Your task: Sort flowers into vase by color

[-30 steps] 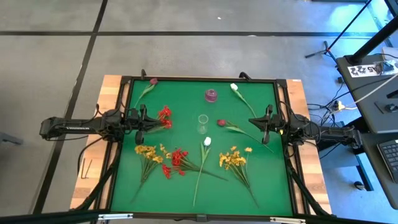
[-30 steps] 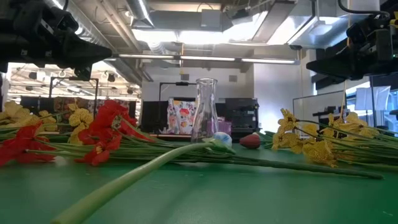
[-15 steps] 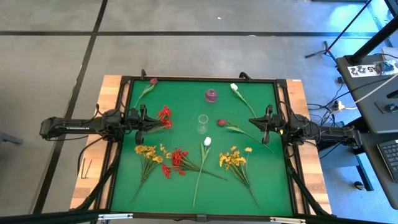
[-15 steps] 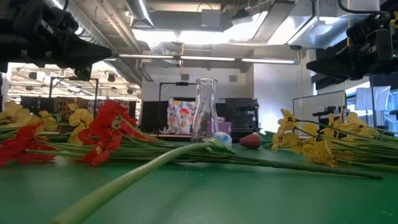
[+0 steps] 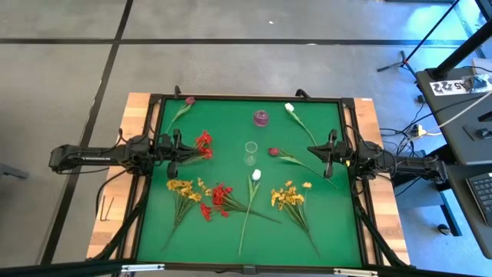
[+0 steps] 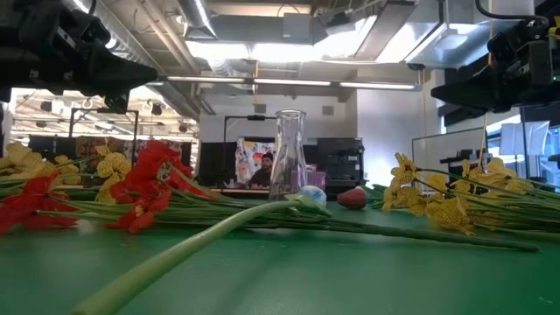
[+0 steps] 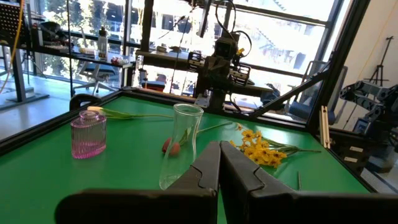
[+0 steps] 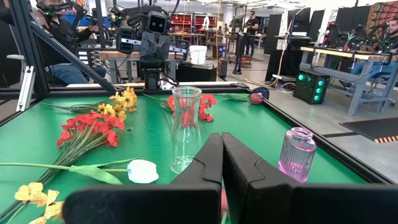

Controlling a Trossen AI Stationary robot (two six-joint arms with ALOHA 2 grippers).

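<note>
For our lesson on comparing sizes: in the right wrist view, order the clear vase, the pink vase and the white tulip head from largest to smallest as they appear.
1. Clear vase, the tallest.
2. Pink vase, shorter and squatter.
3. White tulip head, the smallest.

All three stand about equally near the camera, so the order looks safe.

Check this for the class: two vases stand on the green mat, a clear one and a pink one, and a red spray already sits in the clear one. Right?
Not quite. The clear vase is empty, as the right wrist view shows; the red sprays lie on the mat. The pink vase stands there too.
</note>
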